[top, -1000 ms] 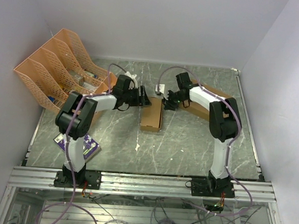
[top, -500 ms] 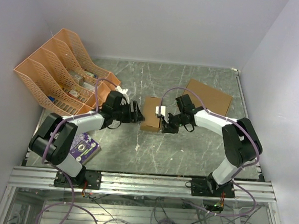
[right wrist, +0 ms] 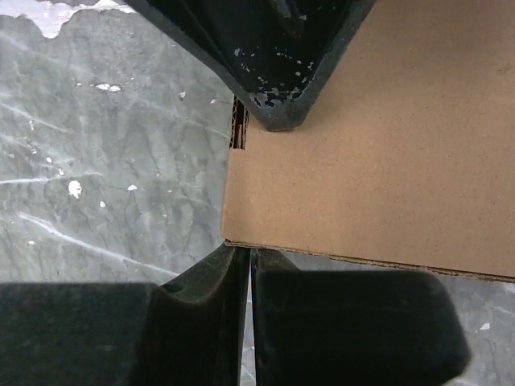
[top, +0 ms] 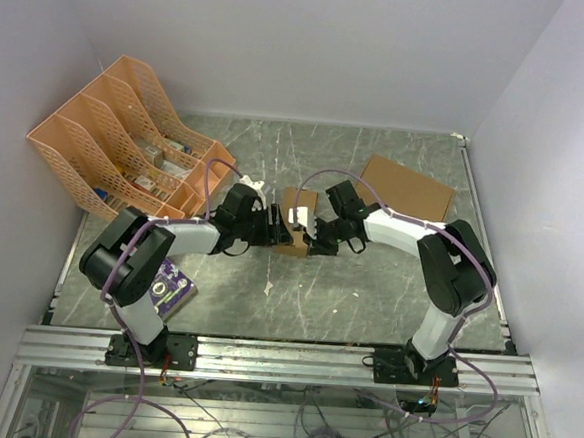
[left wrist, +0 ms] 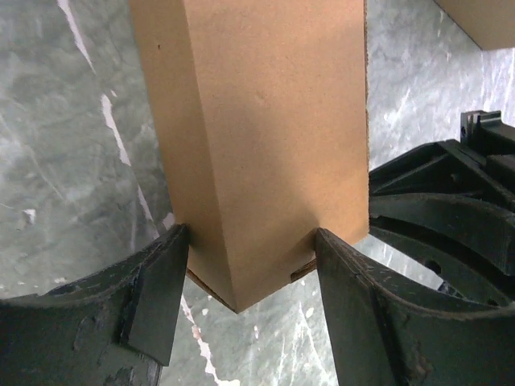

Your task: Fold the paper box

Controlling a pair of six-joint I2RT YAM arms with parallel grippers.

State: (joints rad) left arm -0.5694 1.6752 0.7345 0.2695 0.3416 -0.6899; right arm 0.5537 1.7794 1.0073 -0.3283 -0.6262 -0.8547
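Observation:
The paper box point(top: 298, 201) is a narrow brown cardboard box lying mid-table. My left gripper point(top: 275, 228) comes at it from the left. In the left wrist view the box point(left wrist: 265, 121) sits corner-down between the jaws, and both fingers point(left wrist: 157, 293) touch its sides, but the left gripper point(left wrist: 249, 273) is part open around its near end. My right gripper point(top: 312, 237) reaches in from the right. In the right wrist view its fingertips point(right wrist: 233, 273) meet, the right gripper point(right wrist: 251, 259) shut and touching the lower edge of the box point(right wrist: 378, 161) at the corner, with nothing visibly pinched.
A larger flat brown cardboard box point(top: 406, 187) lies at the back right. An orange mesh file rack point(top: 107, 141) stands at the back left. A purple packet point(top: 165, 283) lies beside the left arm's base. Walls enclose the table on three sides.
Both arms have swung from the box's far end to its near end. The right gripper has closed. The left jaws stay part open at the box.

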